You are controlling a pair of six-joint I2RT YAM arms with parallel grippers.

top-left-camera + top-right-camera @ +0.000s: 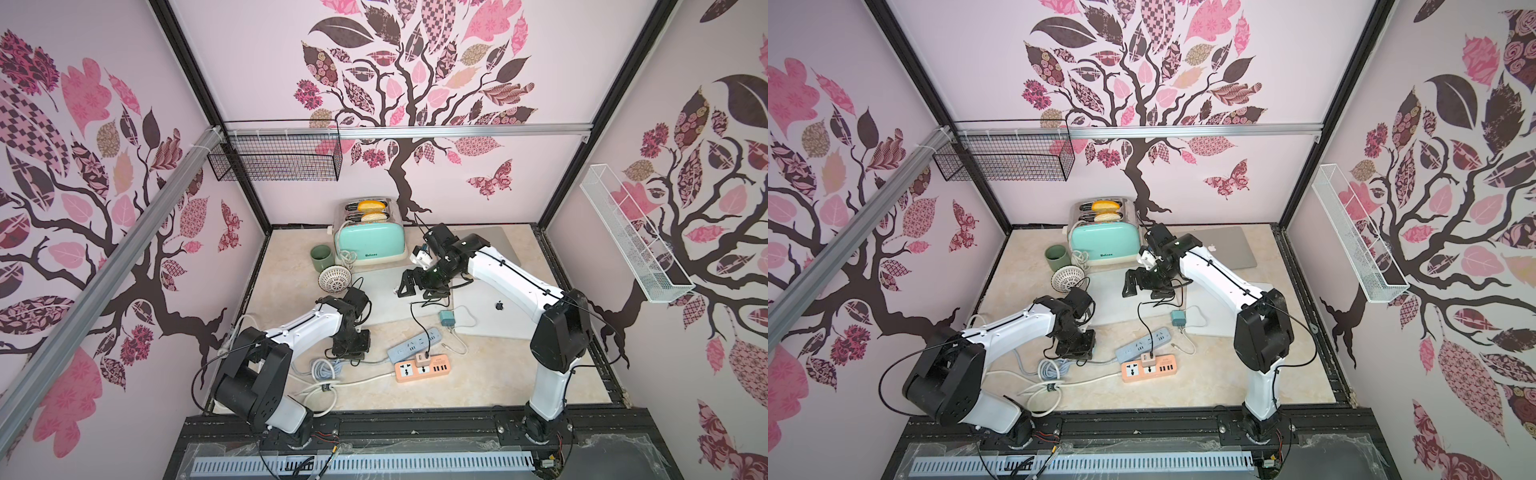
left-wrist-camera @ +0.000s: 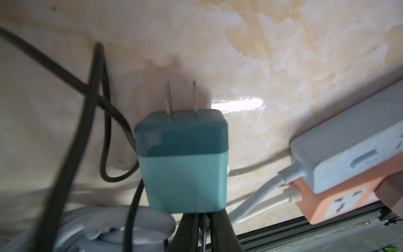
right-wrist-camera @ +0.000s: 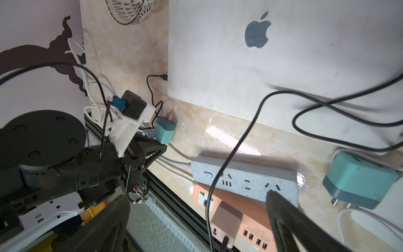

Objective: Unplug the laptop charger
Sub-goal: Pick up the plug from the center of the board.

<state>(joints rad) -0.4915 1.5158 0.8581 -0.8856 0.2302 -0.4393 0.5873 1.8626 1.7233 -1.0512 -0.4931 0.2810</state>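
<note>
The teal laptop charger [image 2: 183, 161] is out of any socket, both prongs bare and pointing away from my left gripper [image 2: 205, 215]. That gripper is shut, its fingers pressed together right behind the charger's base. Whether they pinch anything there I cannot tell. In the right wrist view the charger [image 3: 164, 131] lies at the left gripper's tip [image 3: 161, 145], and its black cable runs to the white laptop [image 3: 283, 65]. In both top views the left gripper [image 1: 349, 353] [image 1: 1077, 351] hides the charger. My right gripper [image 3: 196, 229] [image 1: 417, 289] hangs open over the laptop [image 1: 386, 309].
A grey power strip [image 1: 413, 343] [image 2: 349, 141] lies against an orange one [image 1: 419, 368] [image 3: 257, 220] that has a pink adapter [image 3: 226, 220] plugged in. A second teal plug [image 1: 447, 319] [image 3: 357, 181] lies beside the laptop. Toaster [image 1: 370, 245], green cup [image 1: 322, 255], bowl [image 1: 334, 278] and coiled cables [image 1: 326, 368] crowd the left.
</note>
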